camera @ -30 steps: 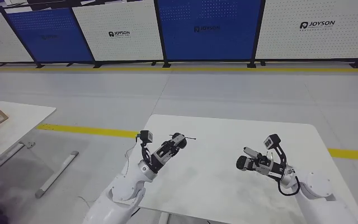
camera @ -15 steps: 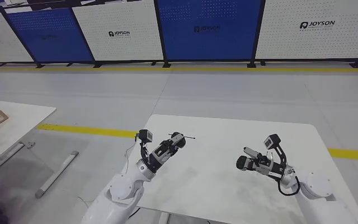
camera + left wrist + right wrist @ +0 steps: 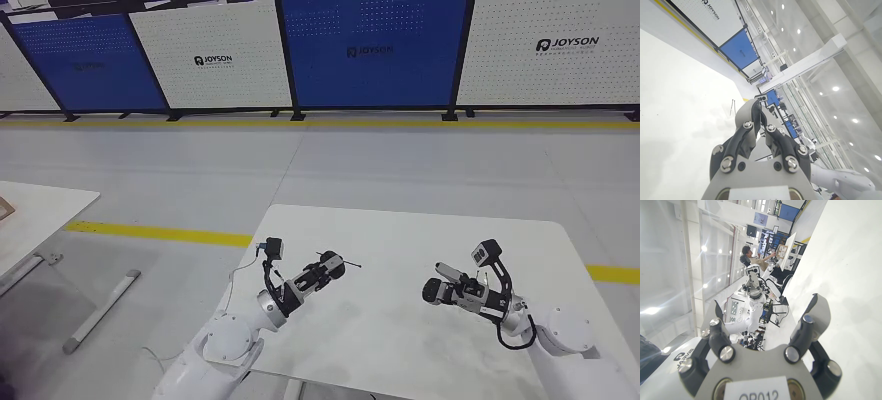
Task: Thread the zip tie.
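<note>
- Starting way over on the left, we've got a second white table (image 3: 40,210) poking in at the edge. It's well apart from ours, and a yellow floor line (image 3: 150,232) runs up to our table's left side.
- Our white table (image 3: 400,235) has rounded corners, and its far edge faces a wide strip of grey floor before the blue and white panels (image 3: 370,50).
- The left arm comes in over the near-left edge, so the left gripper (image 3: 333,267) sits close to that side, with tabletop stretching off to its right.
- Left fingers (image 3: 753,115) look pinched shut to us, tips meeting in the wrist view.
- The zip tie (image 3: 349,263) is a thin black strip poking out past those fingertips toward the table's middle. In the left wrist view it shows just beside one finger, and the exact pinch spot is hidden behind that finger.
- Next comes a broad stretch of white tabletop, with the two grippers well apart across it.
- The right gripper (image 3: 436,282) hangs over the right part, set in from the right edge. Its fingers (image 3: 817,306) are spread wide, and the zip tie is well apart from them, off to their left.
</note>
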### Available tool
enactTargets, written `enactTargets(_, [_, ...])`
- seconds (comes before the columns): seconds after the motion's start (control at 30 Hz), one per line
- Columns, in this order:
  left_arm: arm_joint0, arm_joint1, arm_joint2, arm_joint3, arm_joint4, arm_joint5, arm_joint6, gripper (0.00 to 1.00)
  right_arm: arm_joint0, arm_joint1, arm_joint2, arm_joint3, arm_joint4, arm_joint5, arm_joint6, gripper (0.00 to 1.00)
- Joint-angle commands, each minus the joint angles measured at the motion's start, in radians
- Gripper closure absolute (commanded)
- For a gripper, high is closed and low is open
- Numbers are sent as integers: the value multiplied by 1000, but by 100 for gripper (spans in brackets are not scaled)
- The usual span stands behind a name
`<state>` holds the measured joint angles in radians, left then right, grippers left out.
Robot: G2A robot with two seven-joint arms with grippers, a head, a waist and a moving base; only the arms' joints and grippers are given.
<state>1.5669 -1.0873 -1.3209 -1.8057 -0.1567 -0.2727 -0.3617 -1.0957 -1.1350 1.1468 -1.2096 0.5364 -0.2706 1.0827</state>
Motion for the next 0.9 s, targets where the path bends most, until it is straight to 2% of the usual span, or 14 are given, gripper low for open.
enactTargets(0.0, [0,0,0,0,0,0,0,100,0,0,0,0,0,0,0,0])
enactTargets(0.4, [-1,-1,3,-2,1,2,4,100,0,0,0,0,0,0,0,0])
enactTargets(0.57, [5,-1,0,5,86,19,62,100,0,0,0,0,0,0,0,0])
enactTargets(0.67, [2,-1,16,28,141,31,57,100,0,0,0,0,0,0,0,0])
enactTargets(0.87, [2,-1,18,32,146,29,59,100,0,0,0,0,0,0,0,0])
